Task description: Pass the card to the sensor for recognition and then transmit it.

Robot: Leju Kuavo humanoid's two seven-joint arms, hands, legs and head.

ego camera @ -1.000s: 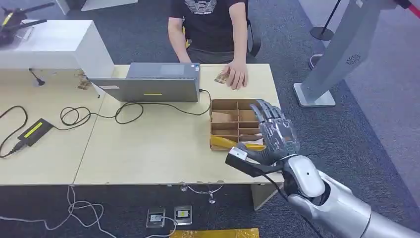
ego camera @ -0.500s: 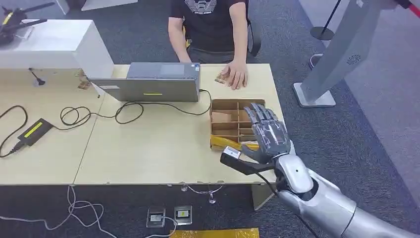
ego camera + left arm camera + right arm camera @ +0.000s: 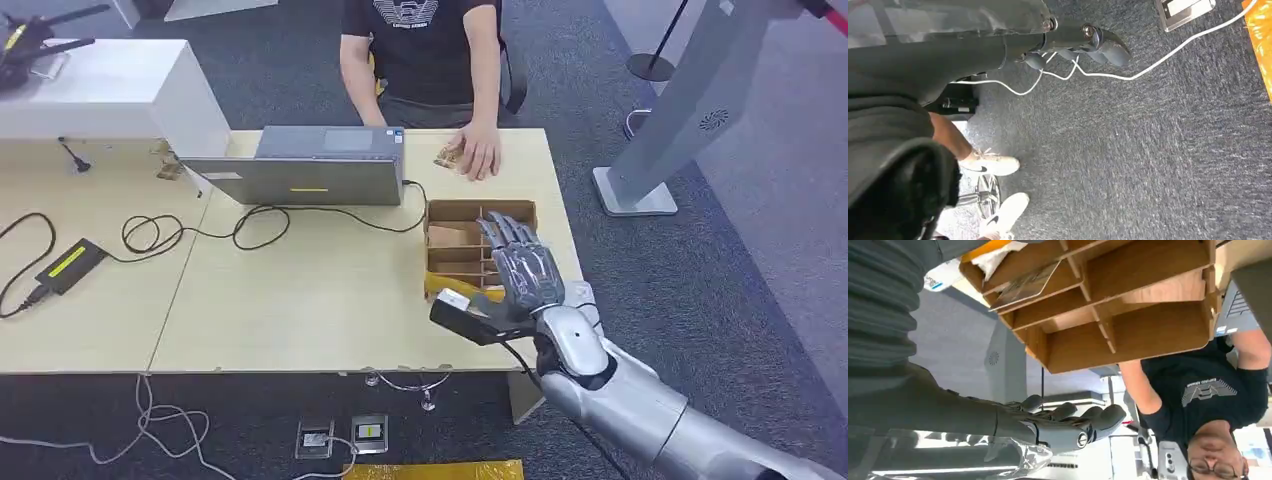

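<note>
**Robot's right hand spread above a wooden divider box at the desk's right end**

Head view: A pale wooden desk (image 3: pixel 300 300) runs across the scene. The robot's right hand (image 3: pixel 522 275) reaches in from the lower right on a silver arm, fingers spread and straight, holding nothing, over a brown box (image 3: pixel 455 240) split into compartments near the desk's right edge. A yellow packet (image 3: pixel 440 284) lies against the box's near side, partly hidden by the hand. At the far edge sits an open grey laptop (image 3: pixel 310 165), with a black cable (image 3: pixel 250 225) looping from it across the desk to a black power brick (image 3: pixel 68 264) near the left end. A person in a black T-shirt (image 3: pixel 425 50) sits behind the far edge, one hand (image 3: pixel 478 155) resting on the desk near its far right corner, touching a small brown thing that may be a card; it is too small to tell.

Left wrist view: The left hand (image 3: pixel 1083 45) hangs above grey carpet, dark fingers curled in and holding nothing. A white cable (image 3: pixel 1148 62) trails over the floor, and white shoes (image 3: pixel 995 165) show beside a chair base.

Right wrist view: The right hand's dark fingers (image 3: pixel 1068 422) are stretched out, apart from the box. A card (image 3: pixel 1025 285) leans tilted inside one compartment at the box's end nearer the hand.
</note>
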